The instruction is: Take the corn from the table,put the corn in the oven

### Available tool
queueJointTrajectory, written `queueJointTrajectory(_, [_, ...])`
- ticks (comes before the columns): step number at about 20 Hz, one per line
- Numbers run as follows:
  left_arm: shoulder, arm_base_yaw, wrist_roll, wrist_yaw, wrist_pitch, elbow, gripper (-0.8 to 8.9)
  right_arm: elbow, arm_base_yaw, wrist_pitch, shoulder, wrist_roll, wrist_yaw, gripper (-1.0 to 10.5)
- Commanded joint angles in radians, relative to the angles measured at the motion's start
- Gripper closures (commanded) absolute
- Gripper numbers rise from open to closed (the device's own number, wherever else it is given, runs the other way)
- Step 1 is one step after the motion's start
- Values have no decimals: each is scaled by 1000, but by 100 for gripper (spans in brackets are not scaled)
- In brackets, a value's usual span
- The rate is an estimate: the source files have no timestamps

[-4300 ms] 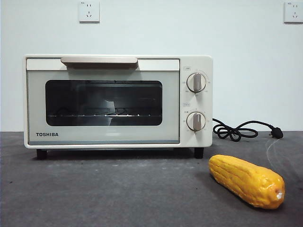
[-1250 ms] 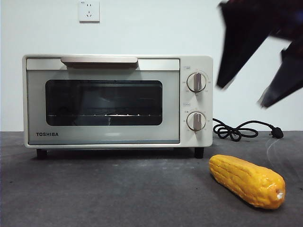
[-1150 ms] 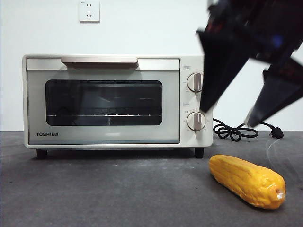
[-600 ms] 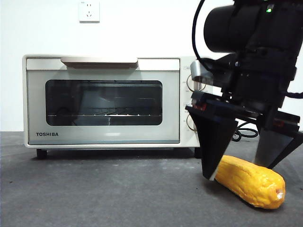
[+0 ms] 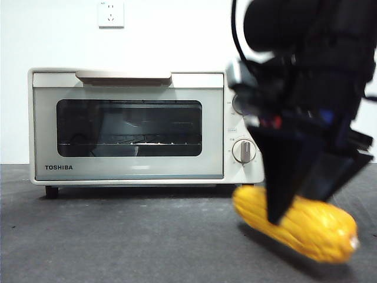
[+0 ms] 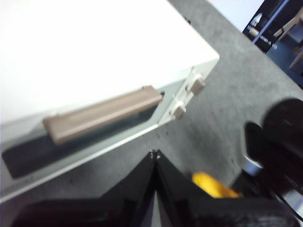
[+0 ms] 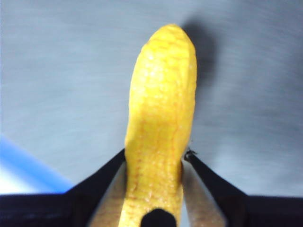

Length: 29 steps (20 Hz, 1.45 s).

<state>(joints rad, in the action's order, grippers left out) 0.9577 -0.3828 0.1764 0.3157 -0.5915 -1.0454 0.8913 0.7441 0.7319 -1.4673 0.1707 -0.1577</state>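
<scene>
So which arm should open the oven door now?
Probably the left. Its end effector is shut and empty, near the oven handle, while the right end effector grips the corn.

Staged lab-like test setup, bare white wall (image 5: 177,35) with sockets (image 5: 111,14), grey felt-like table (image 5: 118,236), toaster oven (image 5: 147,127)

White wall (image 5: 188,35), one socket (image 5: 111,14)

The corn (image 5: 300,227) is showing a glossy, waxy yellow skin with ribbed rows (plastic-looking). The table (image 5: 118,242) is lying matt, grey and felt-like. The oven (image 5: 147,125) is wearing smooth cream enamel, dark shiny glass and a satin beige handle (image 6: 102,113).
</scene>
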Motion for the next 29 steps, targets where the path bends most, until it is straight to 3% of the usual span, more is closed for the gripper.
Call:
queueJointTrajectory(1, [36,-3,-2,-3,64,0,819,-3,60,-6,73,31,-10,959])
queueJointTrajectory(7, [171,-2,-2,-10,198,0,819,8,210,-10,334,126,-10,959])
queueJointTrajectory(11, [242,-3,-14,-83,244,0,819,53,258,5,486,167,-9,959])
queueJointTrajectory(29, [328,-2,-81,-185,276,0,819,360,285,162,582,111,21,959])
